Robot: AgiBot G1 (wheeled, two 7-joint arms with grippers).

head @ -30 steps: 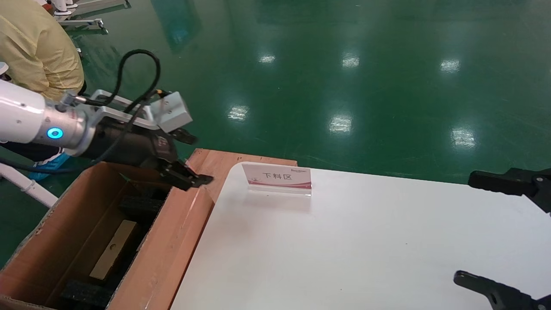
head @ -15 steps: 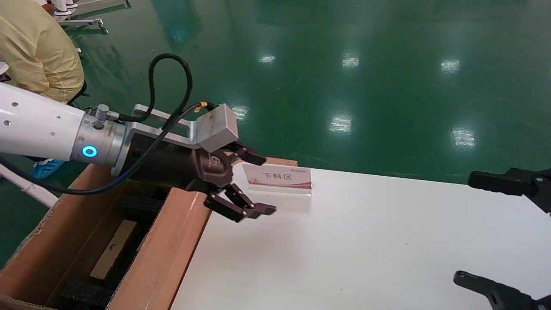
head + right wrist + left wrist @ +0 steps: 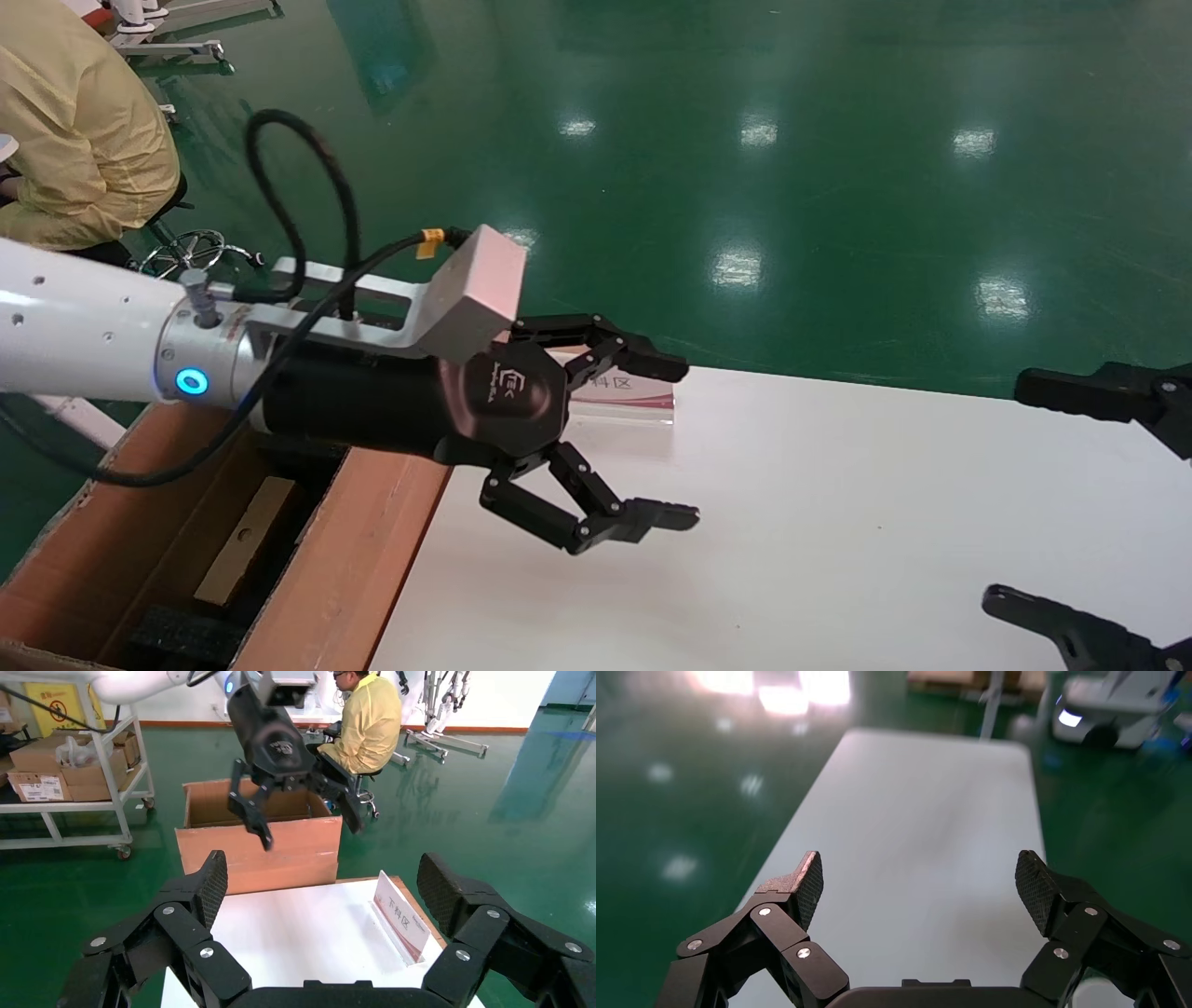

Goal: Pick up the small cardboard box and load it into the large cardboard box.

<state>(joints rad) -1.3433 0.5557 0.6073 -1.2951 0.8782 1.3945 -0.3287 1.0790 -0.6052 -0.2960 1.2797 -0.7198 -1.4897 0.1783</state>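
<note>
table (image 3: 838, 522) bare ahead; sign (image 3: 619, 393) far edge; large cardboard box (image 3: 354, 550) left

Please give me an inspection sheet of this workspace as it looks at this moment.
Surface: white table, bare apart from a sign.
Job's things: small box lies inside large box, beside black foam.
Clutter: sign at the table's far edge.
Grippers: left pincer open, empty, above the table; right pincer open, parked at the table's right edge.
Cables: black cable loops over the left wrist.
Surroundings: green floor; person in yellow; cart with cartons.
</note>
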